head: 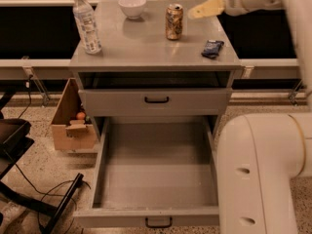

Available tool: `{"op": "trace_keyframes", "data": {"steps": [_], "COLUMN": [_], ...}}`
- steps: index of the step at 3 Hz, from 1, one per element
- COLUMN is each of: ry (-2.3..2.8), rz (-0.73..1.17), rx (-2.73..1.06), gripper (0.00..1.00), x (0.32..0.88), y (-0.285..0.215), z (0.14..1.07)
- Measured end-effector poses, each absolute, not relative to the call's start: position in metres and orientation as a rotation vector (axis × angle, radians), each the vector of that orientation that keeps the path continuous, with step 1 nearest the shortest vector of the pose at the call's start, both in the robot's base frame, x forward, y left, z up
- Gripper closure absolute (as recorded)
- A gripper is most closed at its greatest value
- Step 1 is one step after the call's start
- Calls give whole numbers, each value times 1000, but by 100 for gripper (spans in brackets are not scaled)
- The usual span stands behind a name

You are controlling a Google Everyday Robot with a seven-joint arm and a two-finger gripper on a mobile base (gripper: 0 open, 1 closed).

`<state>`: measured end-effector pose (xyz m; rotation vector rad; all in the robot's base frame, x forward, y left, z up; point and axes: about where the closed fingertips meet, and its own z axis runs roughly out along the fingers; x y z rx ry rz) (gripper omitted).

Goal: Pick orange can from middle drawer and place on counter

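The orange can (174, 21) stands upright on the counter (141, 45), near its back middle. My gripper (193, 13) hovers just right of the can, apart from it, with its pale fingers open and empty; the arm reaches in from the upper right. The middle drawer (156, 179) is pulled fully out below, and its flat grey tray is empty.
A clear plastic bottle (87, 22) stands at the counter's left, a white bowl (132, 6) at the back and a dark packet (212, 48) at the right. The upper drawer (156, 101) is shut. A cardboard box (73, 126) sits on the floor at left. My white body (263, 174) fills the lower right.
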<state>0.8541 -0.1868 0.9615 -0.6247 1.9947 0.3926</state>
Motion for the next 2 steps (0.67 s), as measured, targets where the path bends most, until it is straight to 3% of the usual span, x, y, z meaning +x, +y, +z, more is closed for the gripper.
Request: {"op": "trace_keyframes", "data": {"steps": [2], "ry": [2205], "rz": [338], "rx": [-484], "gripper": [0], "x": [742], "y": [-308], "z": [991]}}
